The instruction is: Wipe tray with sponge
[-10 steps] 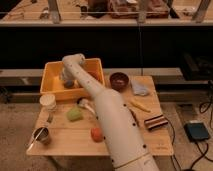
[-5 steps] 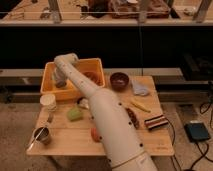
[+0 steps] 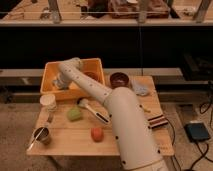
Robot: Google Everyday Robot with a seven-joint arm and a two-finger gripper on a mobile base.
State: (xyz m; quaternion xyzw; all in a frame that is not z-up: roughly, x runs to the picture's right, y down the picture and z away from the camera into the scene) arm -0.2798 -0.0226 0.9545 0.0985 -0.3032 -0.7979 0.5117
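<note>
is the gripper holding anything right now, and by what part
Cannot be told. The gripper is down inside the tray, near its left wall, and the arm's wrist hides whatever may be in it; no sponge is visible there.

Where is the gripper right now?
In the camera view the gripper is down inside the yellow-orange tray, at its left end, at the table's back left.

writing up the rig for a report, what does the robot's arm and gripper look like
The arm is a thick, smooth, cream-white tube of rounded segments with bulging joints and small dark dots along its shell. No loose cables show. It narrows toward the gripper, a greyer end piece down inside the tray; its details are hard to make out.
</note>
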